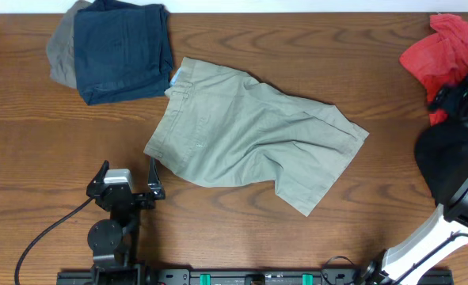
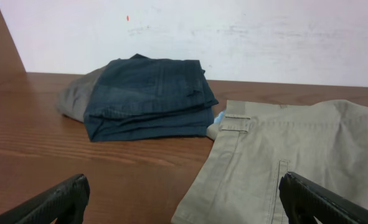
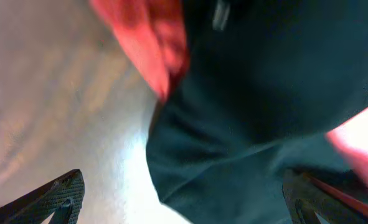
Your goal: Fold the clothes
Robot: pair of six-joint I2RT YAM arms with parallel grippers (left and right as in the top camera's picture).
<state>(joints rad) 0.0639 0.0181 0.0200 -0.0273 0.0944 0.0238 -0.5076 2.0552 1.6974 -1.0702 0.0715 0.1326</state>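
The pale khaki-grey shorts (image 1: 249, 134) lie spread flat in the middle of the wooden table, with the waistband towards the left and the legs towards the right. In the left wrist view the waistband corner and a belt loop (image 2: 283, 155) lie just ahead. My left gripper (image 1: 127, 169) is open and empty at the front left, close to the waistband's lower corner, and its fingers (image 2: 184, 199) straddle the shorts' edge. My right gripper (image 3: 184, 199) is open and empty over a dark garment at the far right. Only its arm (image 1: 447, 222) shows clearly in the overhead view.
A folded dark navy garment (image 1: 123, 47) sits on a grey one (image 1: 59, 43) at the back left; it also shows in the left wrist view (image 2: 149, 96). A red shirt (image 1: 443, 51) and a black garment (image 1: 447, 158) lie at the right edge.
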